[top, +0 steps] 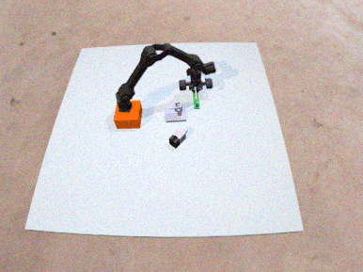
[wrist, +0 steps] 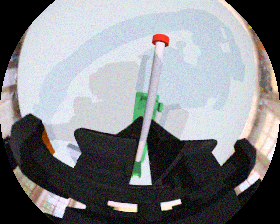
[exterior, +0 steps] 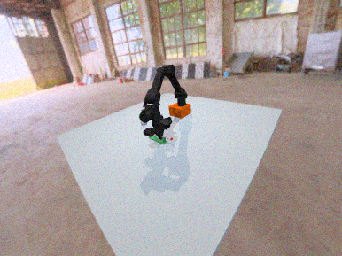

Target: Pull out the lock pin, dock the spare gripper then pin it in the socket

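The lock pin (wrist: pixel 154 75), a pale rod with a red head, slants between the fingers of my gripper (top: pixel 196 91) (exterior: pixel 160 135) (wrist: pixel 144 119). The fingers are shut on it. Its red head (exterior: pixel 171 138) (wrist: pixel 160 40) sticks out beyond them. A green cradle (top: pixel 197 104) (exterior: pixel 157 139) (wrist: pixel 141 101) is directly below; whether the pin still touches it is unclear. The mount (top: pixel 175 118) is a pale base with a small upright socket (top: pixel 178 107), left of the gripper in the top view. The spare gripper (top: pixel 176 140), black with a pale part, lies in front of the mount, apart from it.
The arm's orange base block (top: pixel 128 115) (exterior: pixel 179 110) (wrist: pixel 47 142) is left of the mount in the top view. Everything stands on a pale square mat (top: pixel 155 192) (exterior: pixel 177 221). The arm arches above and behind the mount.
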Motion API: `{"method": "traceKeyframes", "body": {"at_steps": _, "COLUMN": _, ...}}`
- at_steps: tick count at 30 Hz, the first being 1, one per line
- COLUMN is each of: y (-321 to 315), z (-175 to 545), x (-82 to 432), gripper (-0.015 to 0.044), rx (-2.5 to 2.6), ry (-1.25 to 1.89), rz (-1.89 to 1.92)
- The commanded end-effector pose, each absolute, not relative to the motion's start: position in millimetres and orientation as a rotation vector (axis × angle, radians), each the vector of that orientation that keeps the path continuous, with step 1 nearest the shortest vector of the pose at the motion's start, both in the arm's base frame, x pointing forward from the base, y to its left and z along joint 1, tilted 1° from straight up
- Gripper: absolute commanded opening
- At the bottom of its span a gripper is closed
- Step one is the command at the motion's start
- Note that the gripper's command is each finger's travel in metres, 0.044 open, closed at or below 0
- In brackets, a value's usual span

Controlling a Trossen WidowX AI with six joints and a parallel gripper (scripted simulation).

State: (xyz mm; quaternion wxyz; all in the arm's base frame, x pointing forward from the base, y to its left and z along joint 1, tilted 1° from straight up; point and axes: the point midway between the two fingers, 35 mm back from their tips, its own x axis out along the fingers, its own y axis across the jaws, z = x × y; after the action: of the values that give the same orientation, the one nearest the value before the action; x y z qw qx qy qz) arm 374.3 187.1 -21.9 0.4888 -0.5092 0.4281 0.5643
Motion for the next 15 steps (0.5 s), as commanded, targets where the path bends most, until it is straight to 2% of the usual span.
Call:
{"method": "traceKeyframes", "body": {"at_steps": 1, "y": 186.7, "z": -21.7, "x": 374.5, "gripper": 0.0, "rx": -1.239, "ry": 1.042, "rz": 1.368}}
{"method": "traceKeyframes", "body": {"at_steps": 15, "y": 185.4, "z": 1.7, "x": 371.5, "gripper": 0.0, "rx": -1.235, "ry": 1.052, "rz": 1.378}}
